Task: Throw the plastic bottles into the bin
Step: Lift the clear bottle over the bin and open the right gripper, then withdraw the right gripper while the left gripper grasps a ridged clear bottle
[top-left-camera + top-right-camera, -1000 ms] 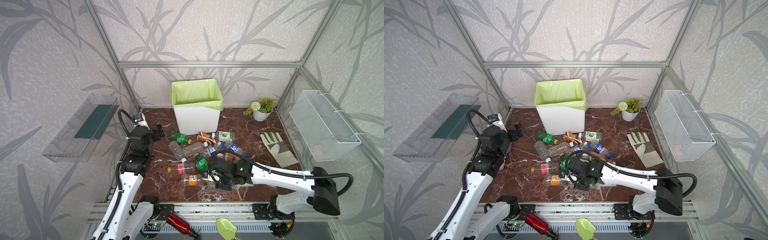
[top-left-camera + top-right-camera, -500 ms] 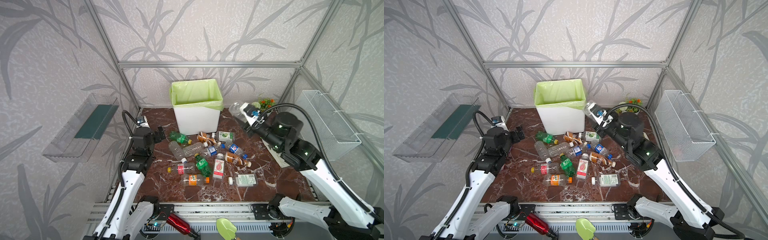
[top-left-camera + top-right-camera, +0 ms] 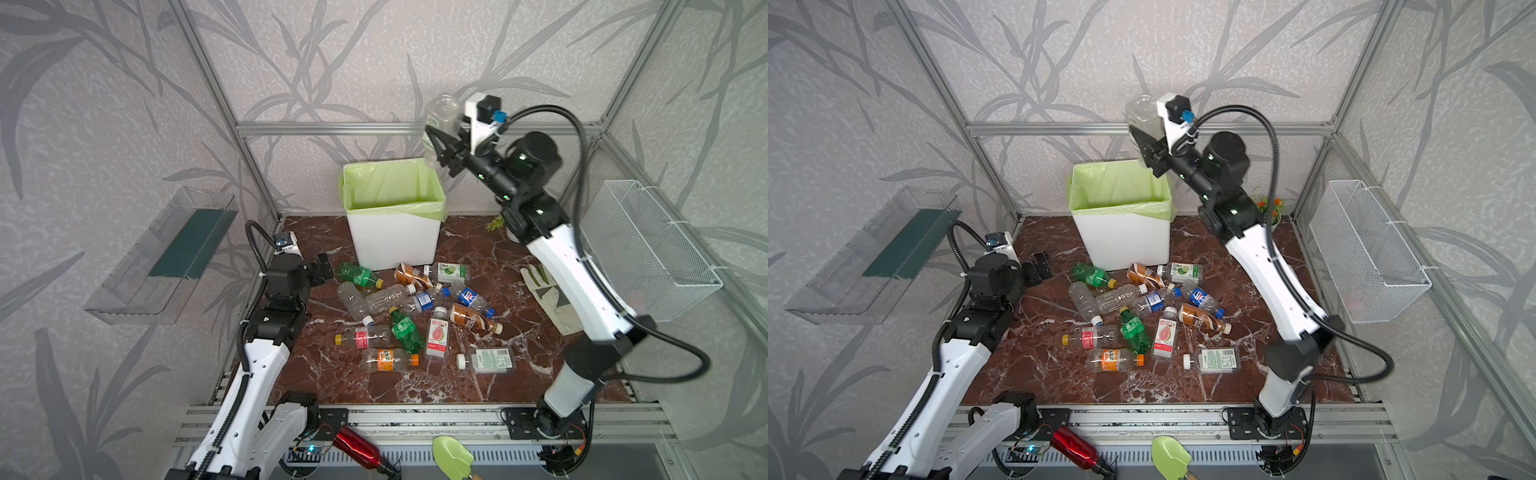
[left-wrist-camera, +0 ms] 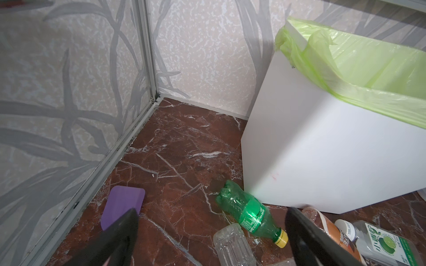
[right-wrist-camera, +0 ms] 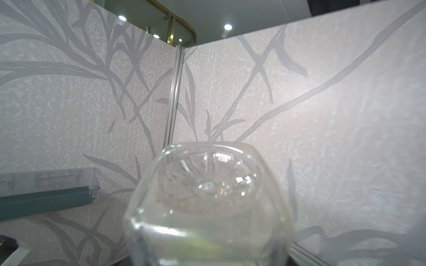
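The bin (image 3: pixel 395 241) (image 3: pixel 1121 241), white with a light green bag, stands at the back of the brown marble floor. My right gripper (image 3: pixel 441 143) (image 3: pixel 1144 139) is raised above the bin's right rim, shut on a clear plastic bottle (image 3: pixel 440 120) (image 5: pixel 207 207) held neck down. Its base fills the right wrist view and hides the jaws. Several plastic bottles (image 3: pixel 403 328) (image 3: pixel 1133 328) lie scattered in front of the bin. My left gripper (image 3: pixel 321 269) (image 4: pixel 212 214) hovers open and empty, low at the left, beside a green bottle (image 3: pixel 359 275) (image 4: pixel 249 215).
A clear wall tray (image 3: pixel 166 253) hangs at the left and a white wire basket (image 3: pixel 648 245) at the right. A glove (image 3: pixel 544 291) lies right of the bottles. A purple card (image 4: pixel 124 202) lies by the left wall. A red metal bottle (image 3: pixel 357 446) and a green scoop (image 3: pixel 453 455) sit on the front rail.
My right arm has lifted the clear bottle from the pile near the front and swung it up to above the bin's right rim. The left arm has barely moved.
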`<action>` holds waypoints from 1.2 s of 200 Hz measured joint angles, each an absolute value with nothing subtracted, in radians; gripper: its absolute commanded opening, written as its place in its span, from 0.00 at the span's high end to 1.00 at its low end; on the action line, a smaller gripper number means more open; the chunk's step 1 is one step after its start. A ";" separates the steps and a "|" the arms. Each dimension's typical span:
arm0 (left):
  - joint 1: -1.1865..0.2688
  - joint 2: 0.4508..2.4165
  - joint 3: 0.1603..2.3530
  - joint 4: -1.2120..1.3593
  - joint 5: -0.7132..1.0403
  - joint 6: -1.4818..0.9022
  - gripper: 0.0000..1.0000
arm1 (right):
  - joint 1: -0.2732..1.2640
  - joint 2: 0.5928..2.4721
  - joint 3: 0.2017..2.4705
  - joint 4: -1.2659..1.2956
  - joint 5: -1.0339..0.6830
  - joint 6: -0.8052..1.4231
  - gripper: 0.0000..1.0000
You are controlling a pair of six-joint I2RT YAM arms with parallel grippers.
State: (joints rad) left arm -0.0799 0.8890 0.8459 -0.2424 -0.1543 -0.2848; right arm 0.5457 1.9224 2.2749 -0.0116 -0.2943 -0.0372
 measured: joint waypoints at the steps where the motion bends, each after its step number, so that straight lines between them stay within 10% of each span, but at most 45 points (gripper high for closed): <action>1: -0.080 0.889 0.846 -0.243 -0.154 -0.285 0.01 | 0.546 1.933 2.284 -0.017 -0.294 -0.038 0.21; 40: -0.076 0.876 0.850 -0.285 -0.150 -0.290 0.01 | 0.545 2.368 2.691 -0.349 -0.289 0.022 0.01; 78: -0.075 0.872 0.850 -0.304 -0.151 -0.302 0.01 | 0.527 2.239 2.790 -0.432 -0.261 0.018 0.01; 139: -0.087 1.045 0.847 -0.341 -0.084 -0.410 0.11 | 0.489 1.392 1.845 -0.012 -0.148 -0.014 0.01; 240: -0.188 1.331 0.811 -0.304 0.010 -0.686 0.15 | 0.131 1.041 0.827 -0.009 -0.034 0.273 0.01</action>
